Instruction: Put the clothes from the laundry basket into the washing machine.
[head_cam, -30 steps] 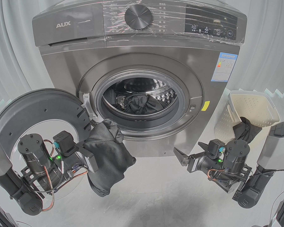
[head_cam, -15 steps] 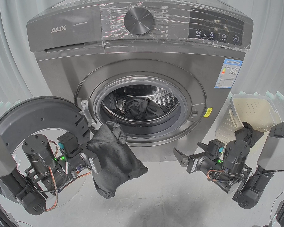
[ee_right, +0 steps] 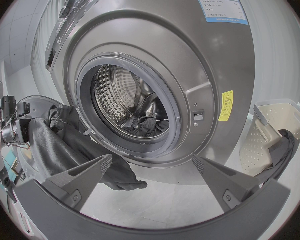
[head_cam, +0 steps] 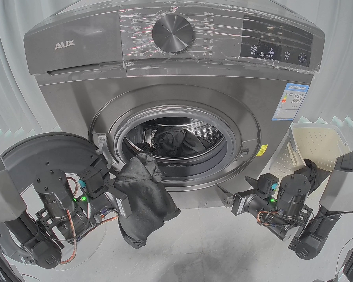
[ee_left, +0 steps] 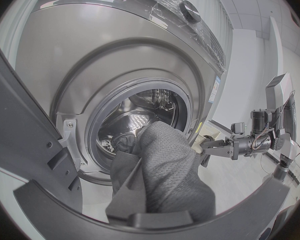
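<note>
Pinching a dark garment (head_cam: 145,204), left gripper (head_cam: 122,202) jaws hold it at the washing machine (head_cam: 176,79) mouth for loading; right gripper (head_cam: 239,190) jaws gape.

arms: black cylindrical joint housings (head_cam: 51,187), screw-ringed caps | wiring: orange and red cables (head_cam: 69,232), green lights (head_cam: 82,197) | shells: pale grey angular panels (head_cam: 341,181)

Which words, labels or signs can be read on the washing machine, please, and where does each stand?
Drawer panel: a short brand mark in capitals.
Around the dial: programme names, too small.
Blue label: code square and print, too small.
Yellow sticker: warning triangle, characters blurred.
Control panel: icons and a play-pause sign.
</note>
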`<state>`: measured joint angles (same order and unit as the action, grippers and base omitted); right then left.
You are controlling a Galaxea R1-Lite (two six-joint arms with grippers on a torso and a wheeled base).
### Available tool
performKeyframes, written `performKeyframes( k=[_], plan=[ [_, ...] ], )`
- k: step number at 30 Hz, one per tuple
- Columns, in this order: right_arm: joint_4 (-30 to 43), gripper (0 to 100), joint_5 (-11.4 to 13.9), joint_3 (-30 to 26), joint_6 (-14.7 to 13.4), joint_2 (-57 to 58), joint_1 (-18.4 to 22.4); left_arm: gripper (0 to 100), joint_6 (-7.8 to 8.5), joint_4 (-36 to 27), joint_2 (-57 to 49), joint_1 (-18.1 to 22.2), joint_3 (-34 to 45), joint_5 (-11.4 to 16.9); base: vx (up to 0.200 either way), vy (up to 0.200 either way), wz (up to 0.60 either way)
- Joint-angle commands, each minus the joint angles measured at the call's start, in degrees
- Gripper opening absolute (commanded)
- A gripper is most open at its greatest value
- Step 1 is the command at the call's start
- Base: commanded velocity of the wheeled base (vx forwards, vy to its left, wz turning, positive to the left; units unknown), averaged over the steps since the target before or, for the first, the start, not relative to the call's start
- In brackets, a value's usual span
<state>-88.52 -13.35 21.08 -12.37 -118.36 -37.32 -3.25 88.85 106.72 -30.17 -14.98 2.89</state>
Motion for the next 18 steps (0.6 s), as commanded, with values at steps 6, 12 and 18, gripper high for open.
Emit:
performKeyframes(
  k=[6,12,18],
  plan=[
    [-0.1,100,0.0,0.0,0.0,0.0,-0.5,0,0.00,0.1,1.2,-0.2,-0.1,-0.1,0.200,0.000,0.00],
    [-0.1,100,0.0,-0.2,0.0,0.1,-1.4,0,0.00,0.1,1.5,-0.2,-0.1,-0.3,0.033,0.000,0.00],
    [-0.1,100,0.1,-1.0,-0.1,1.3,-3.9,0,0.18,0.2,0.2,-2.3,0.8,-0.1,0.000,0.000,0.00]
  ],
)
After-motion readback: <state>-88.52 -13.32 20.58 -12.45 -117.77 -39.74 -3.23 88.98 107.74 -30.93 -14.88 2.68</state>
